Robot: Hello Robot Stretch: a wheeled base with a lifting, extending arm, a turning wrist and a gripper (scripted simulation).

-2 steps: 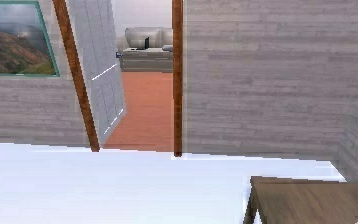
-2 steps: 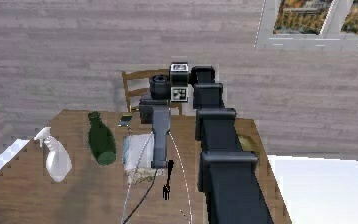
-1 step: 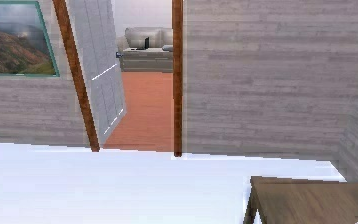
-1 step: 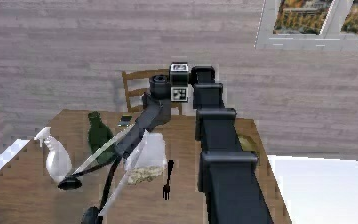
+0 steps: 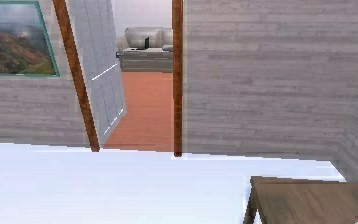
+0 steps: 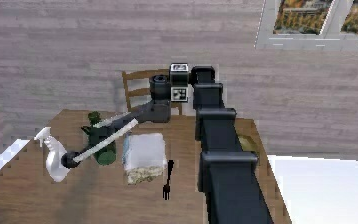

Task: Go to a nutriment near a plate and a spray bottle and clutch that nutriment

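A Stretch robot's arm [image 6: 219, 150] reaches out over a wooden table [image 6: 32, 200]. Its pincer [image 6: 82, 156] slants toward the table's left end as the arm side view frames it, the tips close to a white spray bottle [image 6: 53, 157] standing near that end. A dark green lump [image 6: 95, 123] sits on the far-edge side of the fingers and a second green lump [image 6: 108, 156] on the near-edge side. With these lying on the table right at the tips, it cannot be told whether the pincer has hold of anything, nor how its fingers stand. The nutriment is probably one of the two lumps by the tips — or else the pale block [image 6: 145, 158] at the table's middle, set back toward the arm from the tips, its long axis running from far edge to near edge. A dark fork [image 6: 168, 181] lies just beside the block near the near edge, and a wooden chair [image 6: 145, 85] stands at the far edge. In the forward view a white door [image 5: 99, 60] stands ajar in a plank wall.
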